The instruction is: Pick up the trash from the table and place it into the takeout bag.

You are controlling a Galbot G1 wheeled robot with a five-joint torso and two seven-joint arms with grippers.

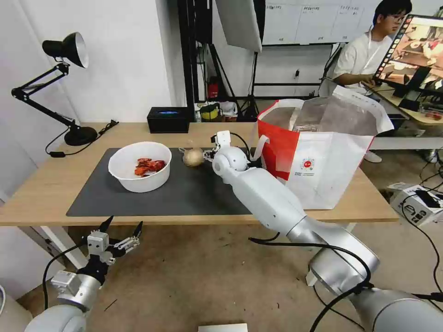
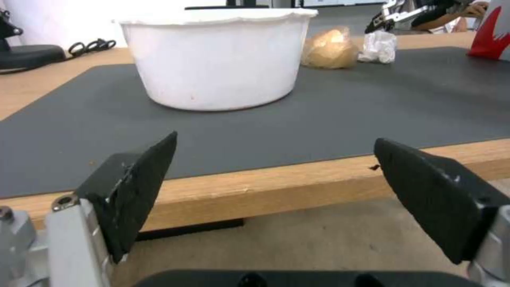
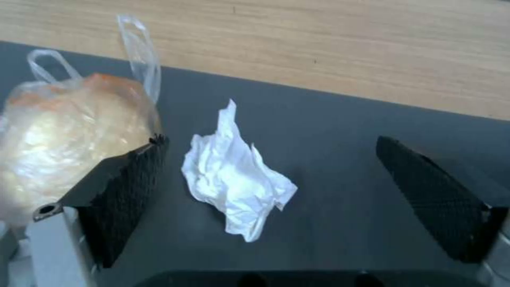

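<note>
A lab-like workroom: softbox on a stand [image 1: 240, 23], wall whiteboard [image 1: 300, 20], monitor desk [image 1: 415, 50], floor cables [image 1: 429, 240].

Long light-wood surface [image 1: 46, 193]: grained, matt top. Large dark grey mat [image 1: 184, 193]: flat, matt, rubbery look. White round bowl [image 2: 215, 59]: matt, slightly rough wall, wavy rim. Crumpled white tissue [image 3: 236, 179]: soft creased paper. Small clear bag [image 3: 69, 127]: thin glossy plastic film. Right tool [image 3: 268, 199]: black, finely textured pads. Large white takeout bag [image 1: 332, 161]: silver foil lining is seen.
</note>
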